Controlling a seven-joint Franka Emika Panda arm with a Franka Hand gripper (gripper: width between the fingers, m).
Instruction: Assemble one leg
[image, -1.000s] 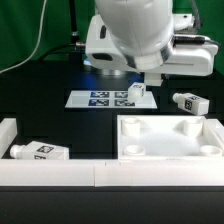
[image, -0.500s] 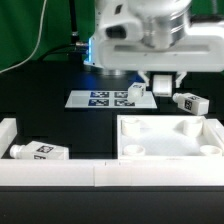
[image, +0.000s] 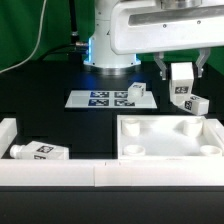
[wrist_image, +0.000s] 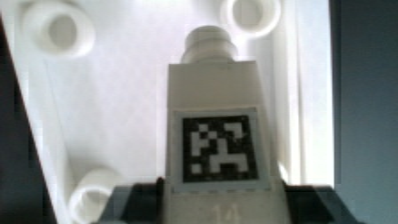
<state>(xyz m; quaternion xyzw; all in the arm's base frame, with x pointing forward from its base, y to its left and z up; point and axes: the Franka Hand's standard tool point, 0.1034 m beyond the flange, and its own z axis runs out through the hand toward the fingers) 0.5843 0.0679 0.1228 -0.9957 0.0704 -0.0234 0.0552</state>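
Observation:
My gripper (image: 181, 76) is shut on a leg (image: 182, 80), a chunky white peg with a square tag, and holds it upright in the air above the far right part of the white tabletop (image: 170, 148). In the wrist view the held leg (wrist_image: 217, 120) fills the middle, its narrow end pointing at the tabletop (wrist_image: 107, 110) below, between two round holes. A second leg (image: 191, 103) lies on the table just behind the tabletop's far right edge. A third leg (image: 40, 151) lies at the exterior view's left, inside the white frame.
The marker board (image: 98, 98) lies at the back centre with a fourth white tagged leg, seen end-on, at its right end. A white frame (image: 50, 170) runs along the front and left. The robot base stands behind.
The arm has risen and moved toward the exterior view's right. The gripper and the leg it holds now show clear above the table.

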